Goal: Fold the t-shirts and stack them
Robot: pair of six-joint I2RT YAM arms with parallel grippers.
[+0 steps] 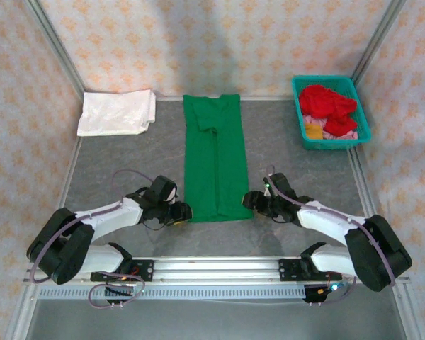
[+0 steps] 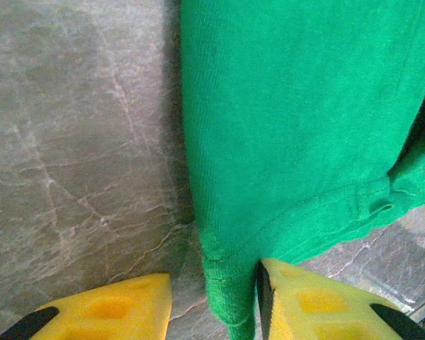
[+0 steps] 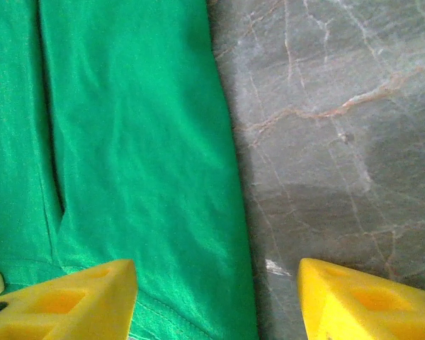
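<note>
Grey marble worktop (image 1: pixel 127 159); left pincer (image 2: pixel 214 276) part-open, right pincer (image 3: pixel 217 265) a little wider, both astride green t-shirt (image 1: pixel 214 156) hem. Shallow bite could drop a corner

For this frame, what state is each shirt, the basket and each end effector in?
Green shirt: folded into a long strip, lying flat.
White shirt: folded, at the far left.
Basket: holds crumpled shirts, red, yellow, pink.
Left end effector: open around the green shirt's near left corner.
Right end effector: open, straddling its near right edge.
</note>
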